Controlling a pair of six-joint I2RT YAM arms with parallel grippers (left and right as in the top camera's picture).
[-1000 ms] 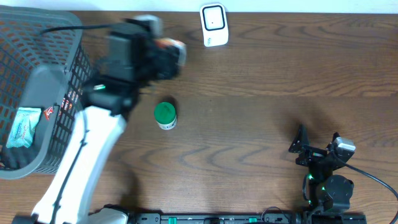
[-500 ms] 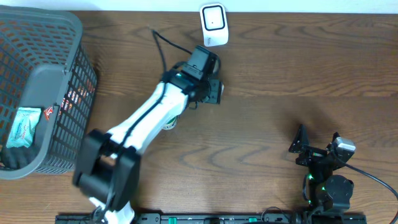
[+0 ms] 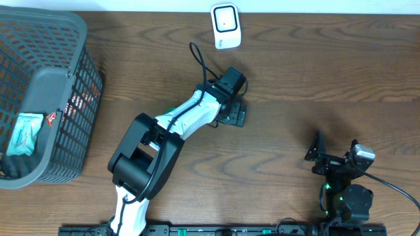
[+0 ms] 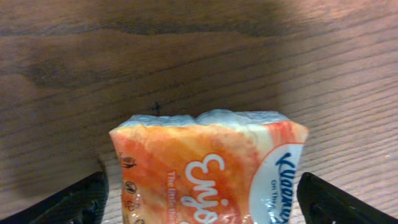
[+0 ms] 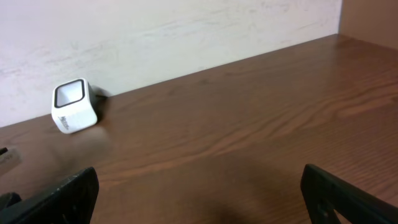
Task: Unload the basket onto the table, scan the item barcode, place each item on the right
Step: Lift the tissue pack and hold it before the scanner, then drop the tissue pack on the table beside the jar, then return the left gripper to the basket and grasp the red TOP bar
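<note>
The orange-and-white soft plastic packet (image 4: 205, 168) lies with its printed face up on the brown wooden surface (image 3: 315, 72). It sits about midway between the left and right edges and a little toward the far edge. No barcode shows on the part in view. The left pincer (image 4: 202, 177) hangs low over it with its jaws spread wide, one finger at each side of the packet. The packet appears to rest on the wood rather than in a grip. From overhead the pincer covers the packet entirely.

The small white box-shaped scanner (image 3: 225, 26) stands at the far edge with its dark window turned up. It is apart from the packet, with bare wood between them. The right pincer (image 3: 331, 157) sits open and empty near the near edge, toward the right corner. A grey plastic mesh basket (image 3: 82, 72) holding other goods occupies the left edge.

This looks like a set-down: the packet has been released in front of the scanner. Whether the code has been read cannot be told. If it has not, the next move calls for closing on the packet's sides again, lifting it, and turning the barcode face toward the scanner window. If it has, the pincer should rise straight up so the fingers do not drag the light packet.
</note>
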